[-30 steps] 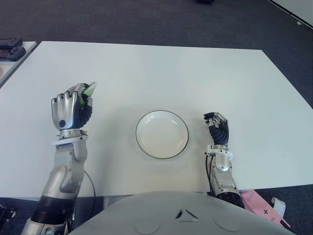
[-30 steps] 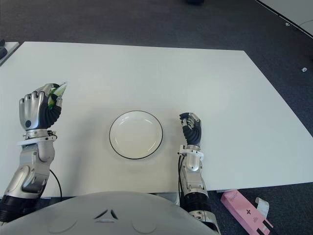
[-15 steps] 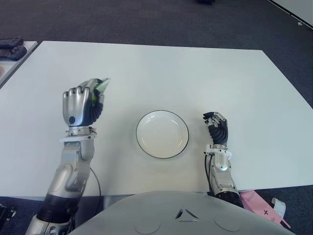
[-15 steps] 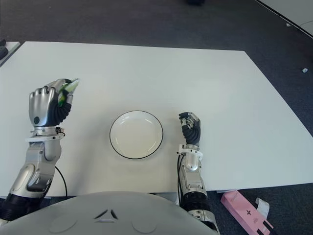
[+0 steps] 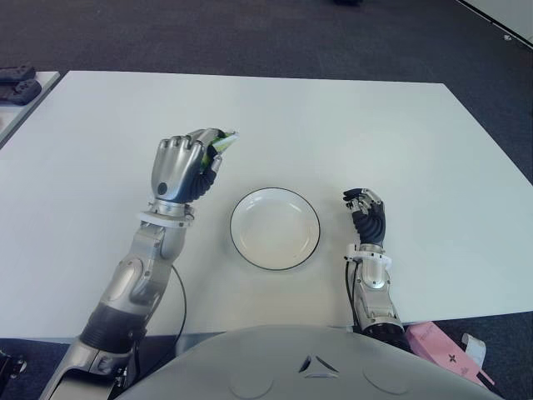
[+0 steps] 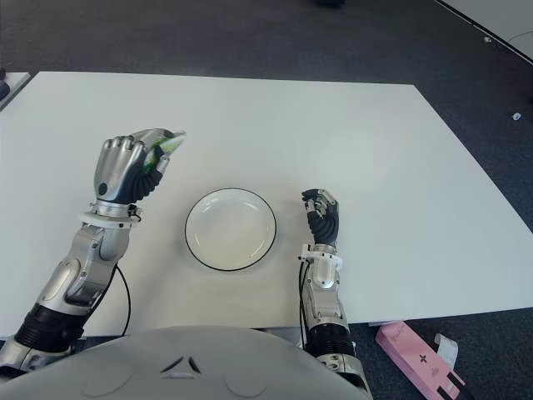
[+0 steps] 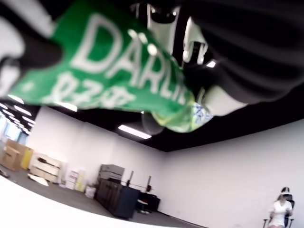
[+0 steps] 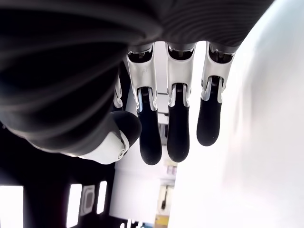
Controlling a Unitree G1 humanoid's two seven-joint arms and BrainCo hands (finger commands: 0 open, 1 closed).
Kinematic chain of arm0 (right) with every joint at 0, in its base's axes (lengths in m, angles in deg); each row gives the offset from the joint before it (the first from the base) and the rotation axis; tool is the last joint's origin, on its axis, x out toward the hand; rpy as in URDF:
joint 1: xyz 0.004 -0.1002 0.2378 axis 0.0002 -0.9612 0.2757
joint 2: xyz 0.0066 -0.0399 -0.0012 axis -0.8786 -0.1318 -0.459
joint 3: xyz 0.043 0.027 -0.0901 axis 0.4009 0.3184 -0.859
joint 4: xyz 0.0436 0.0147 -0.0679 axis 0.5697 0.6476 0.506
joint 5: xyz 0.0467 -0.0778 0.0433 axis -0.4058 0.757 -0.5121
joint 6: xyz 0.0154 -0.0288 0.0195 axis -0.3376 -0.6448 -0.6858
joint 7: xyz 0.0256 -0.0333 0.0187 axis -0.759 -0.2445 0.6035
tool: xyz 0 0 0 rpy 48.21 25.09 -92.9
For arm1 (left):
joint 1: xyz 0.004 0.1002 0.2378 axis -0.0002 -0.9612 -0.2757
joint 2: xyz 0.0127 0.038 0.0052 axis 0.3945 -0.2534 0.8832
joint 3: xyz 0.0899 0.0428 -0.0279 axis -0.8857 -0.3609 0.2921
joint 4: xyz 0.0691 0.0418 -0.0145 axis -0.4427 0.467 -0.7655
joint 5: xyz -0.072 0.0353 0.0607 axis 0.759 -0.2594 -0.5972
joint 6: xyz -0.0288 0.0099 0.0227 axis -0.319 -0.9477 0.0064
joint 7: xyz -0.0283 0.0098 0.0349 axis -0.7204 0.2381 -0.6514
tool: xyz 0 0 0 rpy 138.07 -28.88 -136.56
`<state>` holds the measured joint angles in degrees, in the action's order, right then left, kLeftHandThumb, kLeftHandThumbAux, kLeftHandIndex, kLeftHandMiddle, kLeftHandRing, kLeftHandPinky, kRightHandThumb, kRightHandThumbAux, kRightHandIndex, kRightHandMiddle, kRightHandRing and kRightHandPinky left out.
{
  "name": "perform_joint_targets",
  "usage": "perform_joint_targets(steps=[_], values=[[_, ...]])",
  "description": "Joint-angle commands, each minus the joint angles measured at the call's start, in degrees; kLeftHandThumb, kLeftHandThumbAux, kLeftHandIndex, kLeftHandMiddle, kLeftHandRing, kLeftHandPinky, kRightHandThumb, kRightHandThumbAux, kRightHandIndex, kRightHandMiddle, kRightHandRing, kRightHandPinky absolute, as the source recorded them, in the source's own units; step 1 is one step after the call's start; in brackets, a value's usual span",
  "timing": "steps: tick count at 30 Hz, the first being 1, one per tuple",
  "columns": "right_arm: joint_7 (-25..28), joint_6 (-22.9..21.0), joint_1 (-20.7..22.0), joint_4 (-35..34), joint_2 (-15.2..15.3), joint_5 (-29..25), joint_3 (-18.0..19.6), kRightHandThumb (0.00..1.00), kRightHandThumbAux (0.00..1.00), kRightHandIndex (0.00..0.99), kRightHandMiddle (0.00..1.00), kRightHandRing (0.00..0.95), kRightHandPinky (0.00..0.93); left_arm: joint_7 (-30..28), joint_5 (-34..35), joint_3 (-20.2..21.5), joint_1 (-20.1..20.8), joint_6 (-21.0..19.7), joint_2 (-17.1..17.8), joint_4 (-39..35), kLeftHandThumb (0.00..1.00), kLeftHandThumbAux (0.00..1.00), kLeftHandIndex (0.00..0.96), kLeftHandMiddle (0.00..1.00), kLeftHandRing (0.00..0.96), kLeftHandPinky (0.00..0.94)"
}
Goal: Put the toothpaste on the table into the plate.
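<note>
The left hand (image 5: pixel 185 165) was up in the air over the desk (image 5: pixel 350 125), just beside the plate (image 5: pixel 275 228) on its left side. Its fingers were curled tight around the toothpaste (image 5: pixel 221 142), a green tube with white letters on it. One end of the tube stuck out past the fingers and pointed up and to the right, past the far side of the plate. The tube was not over the plate yet, and the plate had nothing in it.

The right hand (image 5: pixel 366 215) showed on the other side of the plate, close to its right edge. It held nothing, and its fingers were bent loosely.

A few things could go wrong. If the hand let go too soon, the tube would likely fall on the desk next to the plate. If the hand dropped it from high up, the tube might bounce or slide out, because the plate looked shallow and smooth. The tube was long, so one end might hang over the rim (image 5: pixel 233 218) and tip it out. If the hand came down too low, it could bump the plate and push it along.

The desk was big, white and flat. Around it was dark grey carpet (image 5: pixel 250 33). A pink box (image 5: pixel 445 350) lay on the floor near the robot's right side.
</note>
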<state>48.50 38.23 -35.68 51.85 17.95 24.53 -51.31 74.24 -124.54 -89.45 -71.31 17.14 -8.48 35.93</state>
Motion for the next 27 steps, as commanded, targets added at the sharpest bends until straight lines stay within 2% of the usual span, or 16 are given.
perform_joint_targets(steps=[1,11,24,27], values=[[-0.1,-1.1,-1.0,1.6,-0.5,0.0,0.0,0.711,0.732,0.425,0.449,0.422,0.409,-3.1,0.5,-1.9,1.6,3.0,1.1,2.7,0.743,0.699,0.442,0.903,0.907,0.884],[0.2,-0.4,-1.5,0.9,-0.6,-0.1,-0.3,0.707,0.732,0.425,0.451,0.424,0.402,-6.6,0.3,-6.1,4.4,7.5,0.4,6.5,0.742,0.700,0.442,0.893,0.903,0.884],[-0.2,-2.0,-2.4,-1.0,-1.1,0.0,-0.1,0.708,0.730,0.427,0.456,0.425,0.410,-13.1,4.7,-10.8,5.7,9.3,-3.1,11.6,0.743,0.698,0.442,0.889,0.892,0.893],[-0.5,-1.9,-2.6,-1.2,-1.0,0.4,-0.2,0.708,0.730,0.427,0.459,0.427,0.408,-13.8,3.6,-12.1,6.9,9.8,-3.3,13.9,0.742,0.699,0.442,0.884,0.890,0.891]])
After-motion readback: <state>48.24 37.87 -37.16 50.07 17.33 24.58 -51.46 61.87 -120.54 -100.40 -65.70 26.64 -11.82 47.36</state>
